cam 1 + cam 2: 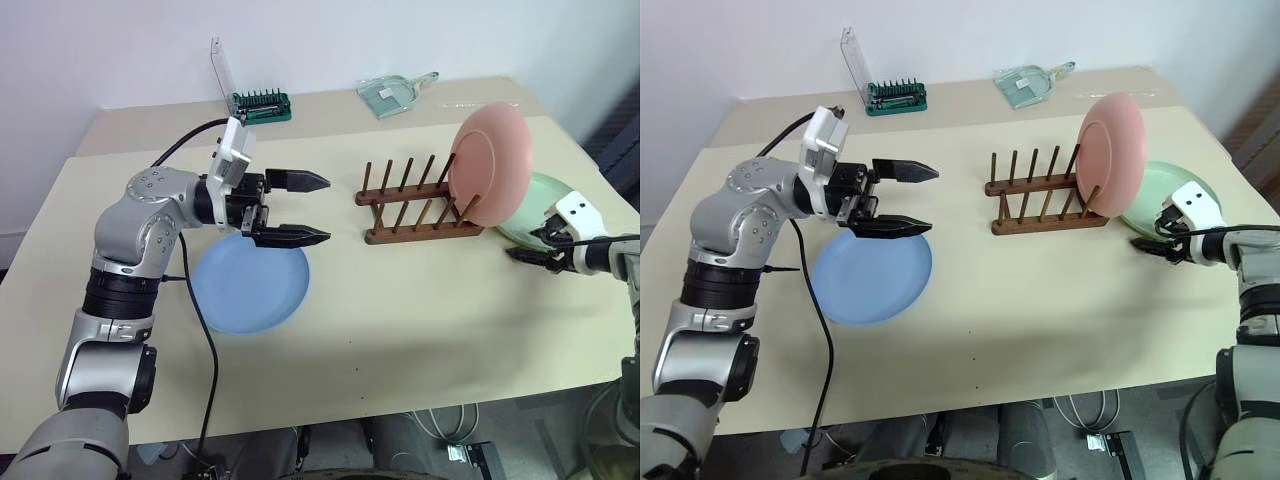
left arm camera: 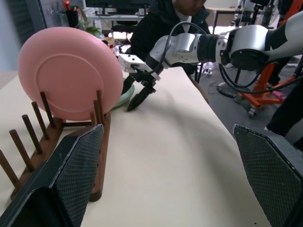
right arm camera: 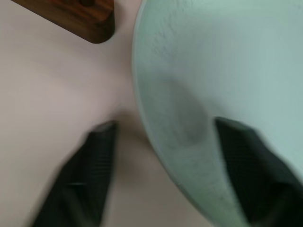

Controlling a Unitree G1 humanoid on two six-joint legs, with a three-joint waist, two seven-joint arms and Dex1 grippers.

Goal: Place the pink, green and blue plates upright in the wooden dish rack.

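Note:
The pink plate (image 1: 490, 165) stands upright in the right end of the wooden dish rack (image 1: 400, 200). Behind and right of it, the green plate (image 1: 1165, 190) lies flat on the table. My right gripper (image 1: 522, 256) is at the green plate's near rim, open, one finger (image 3: 90, 170) over the table and the other (image 3: 246, 161) over the plate. The blue plate (image 1: 250, 285) lies flat left of the rack. My left gripper (image 1: 326, 209) hovers well above its far edge, open and empty, pointing toward the rack.
A green bit case with a clear lid (image 1: 262, 103) and a clear scoop (image 1: 392, 93) sit at the table's far side. A black cable (image 1: 200, 320) hangs off the left arm. A person in dark clothes (image 2: 161, 19) sits beyond the table's right end.

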